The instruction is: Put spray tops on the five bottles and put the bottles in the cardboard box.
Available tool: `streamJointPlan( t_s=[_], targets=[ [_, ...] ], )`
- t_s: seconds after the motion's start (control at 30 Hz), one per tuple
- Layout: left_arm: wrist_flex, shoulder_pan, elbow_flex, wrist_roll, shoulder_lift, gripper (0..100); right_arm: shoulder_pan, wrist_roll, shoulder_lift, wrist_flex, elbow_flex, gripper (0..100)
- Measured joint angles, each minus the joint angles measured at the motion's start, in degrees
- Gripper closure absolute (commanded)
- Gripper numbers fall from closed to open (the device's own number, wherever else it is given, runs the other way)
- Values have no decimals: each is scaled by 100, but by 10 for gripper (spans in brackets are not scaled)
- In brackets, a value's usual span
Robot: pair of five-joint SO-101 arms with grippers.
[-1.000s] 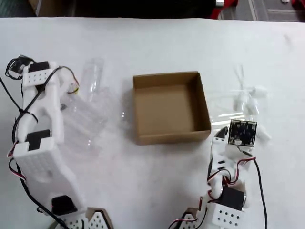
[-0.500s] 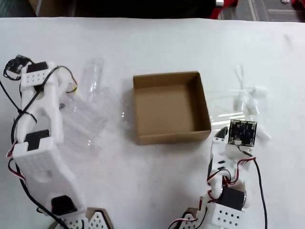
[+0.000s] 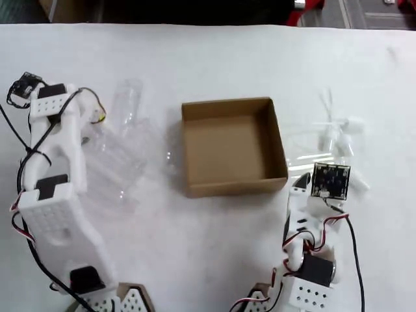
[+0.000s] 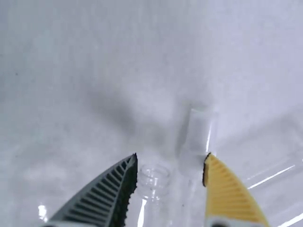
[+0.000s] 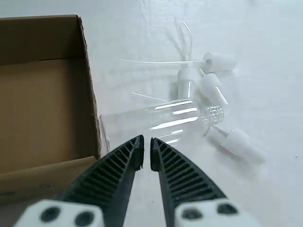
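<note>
Several clear bottles point(image 3: 120, 153) lie in a heap left of the cardboard box point(image 3: 195, 188), and one more point(image 3: 127, 101) lies just beyond them. My left gripper point(image 4: 169, 160) hangs open over this heap, a bottle's open neck point(image 4: 154, 176) between its grey and yellow fingers and another bottle point(image 4: 196, 132) just past the tips. Right of the box lies one clear bottle point(image 5: 161, 120) with several white spray tops point(image 5: 210, 85) around its neck end. My right gripper point(image 5: 147, 144) is shut and empty, close in front of that bottle.
The open brown cardboard box point(image 5: 87, 61) stands mid-table with nothing in it, and its near right corner is next to my right gripper. The left arm point(image 3: 55, 149) stretches along the table's left side. The right arm point(image 3: 309, 227) is at the front right.
The left arm's wrist has shifted very slightly over the bottle heap. The right arm, the box and the spray tops have not moved.
</note>
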Motion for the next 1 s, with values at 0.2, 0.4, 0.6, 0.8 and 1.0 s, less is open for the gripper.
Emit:
streamJointPlan(
  t_s=[0.2,0.4,0.6,0.8,1.0],
  targets=[
    [387,-35,-62,18,-9,790,0,0,0,0,0,983],
    [1143,-211,-176,9,44,790,0,0,0,0,0,983],
    [1424,-220,-343,9,35,790,0,0,0,0,0,983],
    [1433,-229,-343,9,53,790,0,0,0,0,0,983],
    [1363,-229,-352,9,475,790,0,0,0,0,0,983]
  ],
)
